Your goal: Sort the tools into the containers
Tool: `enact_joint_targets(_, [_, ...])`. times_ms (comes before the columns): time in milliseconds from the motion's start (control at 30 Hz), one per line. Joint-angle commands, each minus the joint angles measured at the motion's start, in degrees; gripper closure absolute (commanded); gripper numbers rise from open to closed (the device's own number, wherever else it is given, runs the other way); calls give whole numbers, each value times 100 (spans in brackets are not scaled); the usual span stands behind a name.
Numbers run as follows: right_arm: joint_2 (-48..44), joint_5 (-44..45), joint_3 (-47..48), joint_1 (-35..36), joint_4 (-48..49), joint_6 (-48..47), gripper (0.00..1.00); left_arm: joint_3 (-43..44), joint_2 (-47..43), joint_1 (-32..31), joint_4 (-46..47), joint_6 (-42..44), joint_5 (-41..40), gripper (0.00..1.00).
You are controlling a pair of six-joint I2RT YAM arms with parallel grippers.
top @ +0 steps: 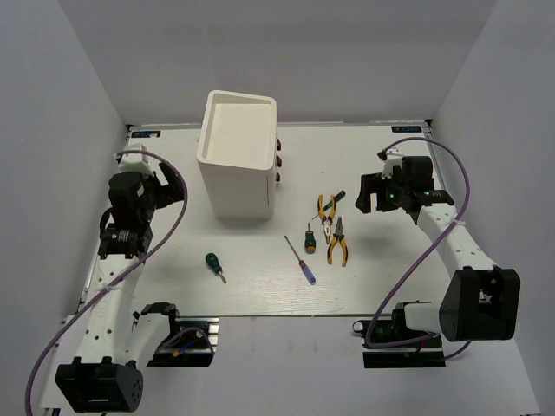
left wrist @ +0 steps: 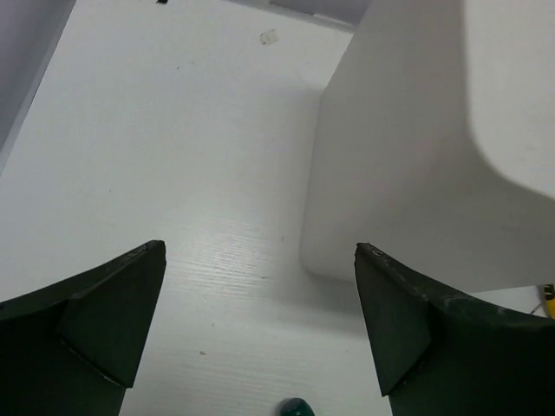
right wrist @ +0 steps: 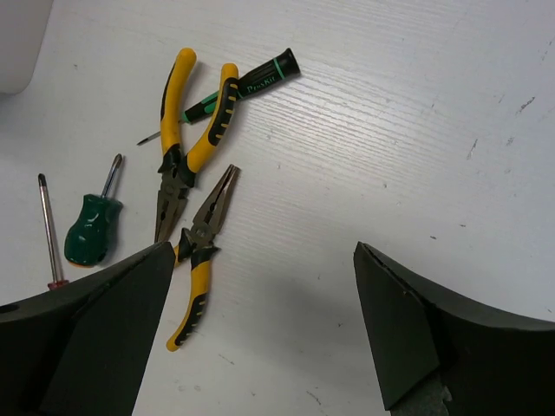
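Observation:
The white cabinet point(top: 236, 165) stands at the back left of centre, its drawers pushed in and their dark knobs point(top: 278, 161) on its right side. Two yellow-handled pliers point(top: 326, 208) point(top: 337, 241), a thin dark-handled screwdriver point(top: 335, 198), a stubby green screwdriver point(top: 309, 237) and a thin blue-handled screwdriver point(top: 302, 260) lie right of it. Another stubby green screwdriver point(top: 213, 264) lies alone nearer the front. My left gripper point(top: 163, 186) is open and empty, left of the cabinet point(left wrist: 416, 173). My right gripper point(top: 373, 192) is open and empty, right of the pliers point(right wrist: 186, 130) point(right wrist: 201, 251).
White walls close in the table point(top: 390, 260) on the left, back and right. In the left wrist view the lone green handle point(left wrist: 295, 407) shows at the bottom edge. In the right wrist view the blue screwdriver's shaft point(right wrist: 48, 225) lies beside the green one point(right wrist: 91, 230).

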Motion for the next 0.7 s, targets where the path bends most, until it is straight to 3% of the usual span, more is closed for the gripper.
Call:
enact_joint_targets(0, [-72,-200,1,-5,117,-113,10,734,78,-23,-157,315,551,0])
enact_joint_targets(133, [68,-762,71,4,82,-778,10,1305,472,-23,-210,455,1062,7])
enact_joint_targets(233, [174,-1981,255,-23,-295,-1595,10,1729,823,-23,-210,517,1361,35])
enact_joint_targets(267, [279,-2185,308,-14,-487,-1686,17,1808,903,-23,-210,517,1440,65])
enact_joint_targets(300, [332,-2622,448,3,-524,-1739,33,1965,982,-23,-210,570,1493,82])
enact_joint_targets(333, [367,-2713,493,-5,-542,-1722,69,2019,1122,-23,-210,570,1494,97])
enact_joint_targets(367, [489,-2775,606,3,-568,-1748,100,2072,1202,-23,-210,570,1555,100])
enact_joint_targets(400, [543,-2863,642,12,-525,-1757,100,2168,1290,-23,-132,518,1555,100])
enact_joint_targets(467, [779,-3398,853,65,-402,-2123,100,2265,1483,-85,44,517,1660,97])
enact_joint_targets(500, [859,-3713,958,100,34,-2170,97,2353,1736,-85,106,465,1774,56])
enact_joint_targets(533, [1042,-3838,1098,135,264,-2187,74,2354,1869,-85,176,465,1775,31])
enact_joint_targets(600, [1613,-4336,1283,232,564,-2266,28,2520,2298,-85,369,334,1916,1])
enact_joint_targets(667, [1948,-5092,1766,293,1101,-2424,10,2713,2599,-85,370,281,1968,1])
